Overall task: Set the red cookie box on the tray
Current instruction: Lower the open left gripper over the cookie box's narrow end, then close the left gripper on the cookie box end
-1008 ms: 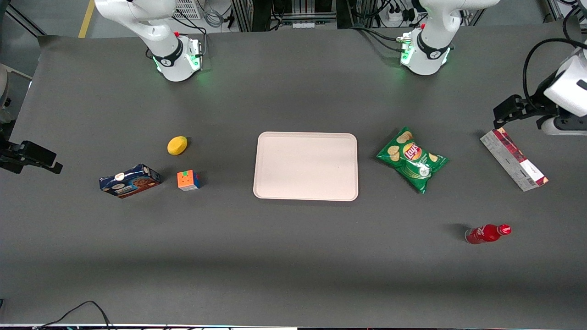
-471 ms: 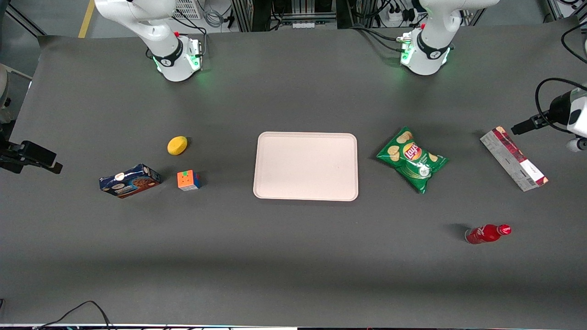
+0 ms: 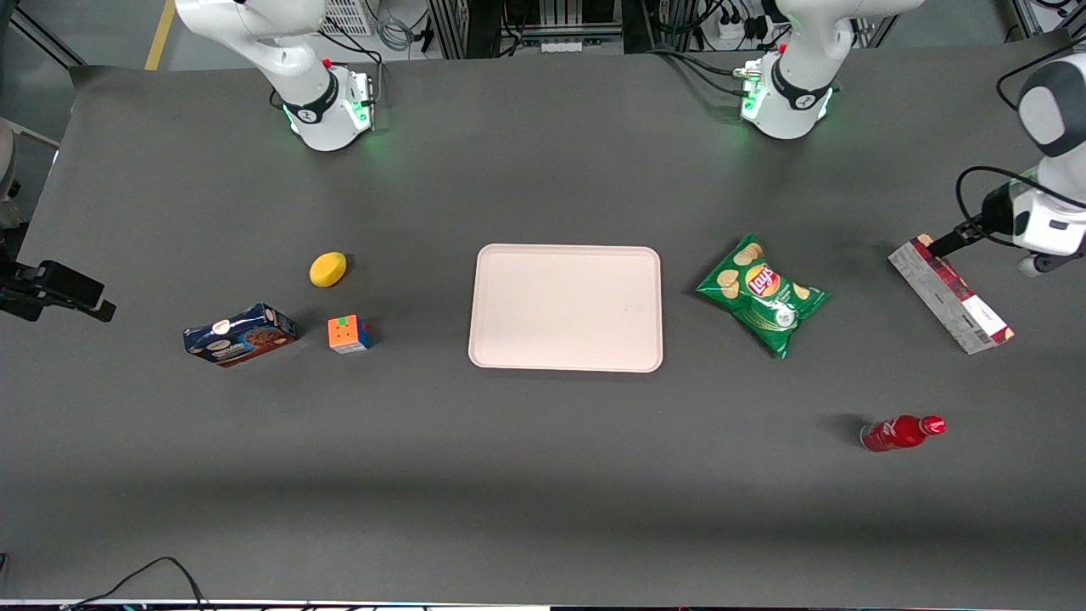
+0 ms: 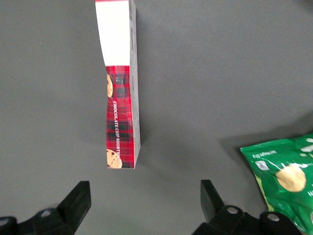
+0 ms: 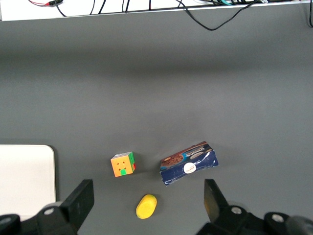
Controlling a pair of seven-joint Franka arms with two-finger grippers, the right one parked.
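Dark table [image 3: 543,475]: chip bag [image 3: 761,294] between red cookie box [image 3: 950,294] and tray [image 3: 567,356]; hand [image 4: 144,205] spread above box end.

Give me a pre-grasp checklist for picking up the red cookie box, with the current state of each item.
1. Fingers spread wide enough for the box: ok. The gripper is open, with nothing between its fingers.
2. Gripper over the red cookie box: not ok. It hovers off the box's end that lies farther from the front camera, not over its middle.
3. Box free of neighbours: ok. The chip bag and the red bottle lie apart from it.
4. Box flat on the table: cannot tell. The wrist view shows a narrow face up and a dent in its side.
5. Tray free to receive it: ok. Nothing lies on it.
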